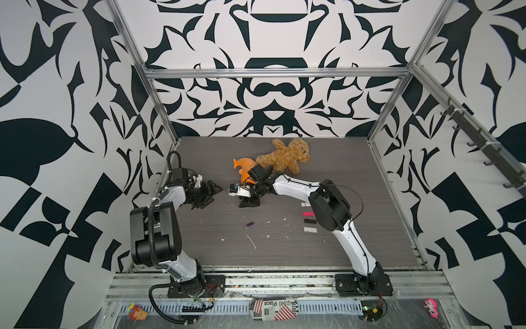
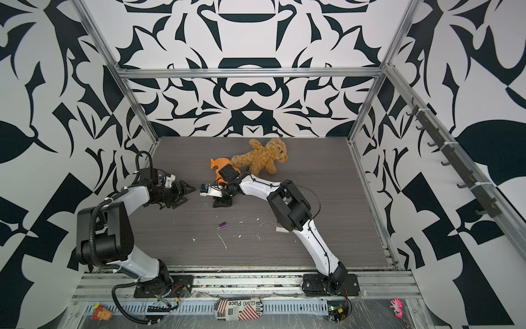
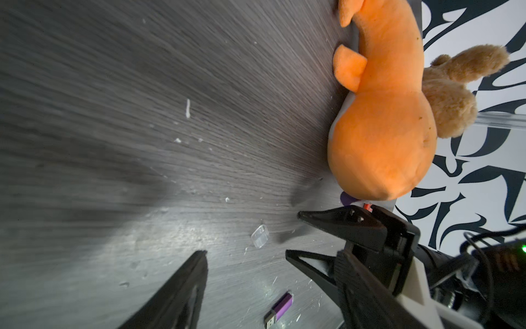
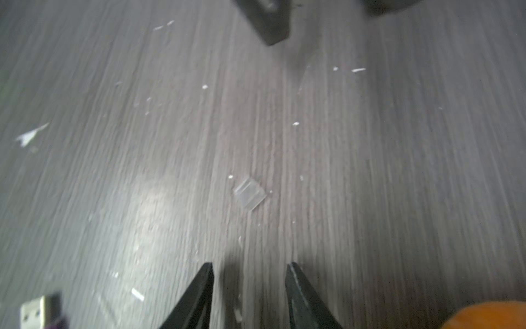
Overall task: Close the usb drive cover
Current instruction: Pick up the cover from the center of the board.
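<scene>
A purple usb drive lies on the dark wood table with its metal plug bare; the left wrist view shows the usb drive as well. Its clear cover lies apart from it on the table, and the cover sits a little ahead of my right gripper. That gripper is open and empty. My left gripper is open too, hovering above the table and facing the right gripper across a small gap. In a top view the left gripper sits far left of the drive.
An orange plush and a brown teddy bear lie just behind the right gripper. Four more drives, one pink, one dark and two white, lie beside the right arm's elbow. White scraps dot the table.
</scene>
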`<action>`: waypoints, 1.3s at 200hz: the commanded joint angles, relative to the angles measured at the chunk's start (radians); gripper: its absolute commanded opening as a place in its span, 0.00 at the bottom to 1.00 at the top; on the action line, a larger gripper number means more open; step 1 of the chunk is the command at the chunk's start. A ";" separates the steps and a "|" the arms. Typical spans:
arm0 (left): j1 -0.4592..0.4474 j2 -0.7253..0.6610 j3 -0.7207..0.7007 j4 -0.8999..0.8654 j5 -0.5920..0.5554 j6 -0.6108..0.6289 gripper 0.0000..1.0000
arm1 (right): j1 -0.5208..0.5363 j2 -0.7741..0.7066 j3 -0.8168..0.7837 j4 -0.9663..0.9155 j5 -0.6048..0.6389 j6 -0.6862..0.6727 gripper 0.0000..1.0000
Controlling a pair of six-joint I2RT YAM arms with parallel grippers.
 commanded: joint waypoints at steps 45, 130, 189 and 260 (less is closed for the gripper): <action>-0.003 0.033 0.075 -0.093 -0.037 0.059 0.75 | 0.108 -0.109 -0.170 0.209 0.280 0.508 0.46; -0.003 0.055 0.083 -0.095 -0.038 0.068 0.76 | 0.144 -0.043 -0.114 0.182 0.404 0.636 0.47; -0.003 0.058 0.081 -0.090 -0.033 0.068 0.76 | 0.156 -0.020 -0.091 0.184 0.401 0.645 0.46; -0.003 0.057 0.077 -0.090 -0.032 0.067 0.76 | 0.169 0.001 -0.066 0.167 0.447 0.648 0.44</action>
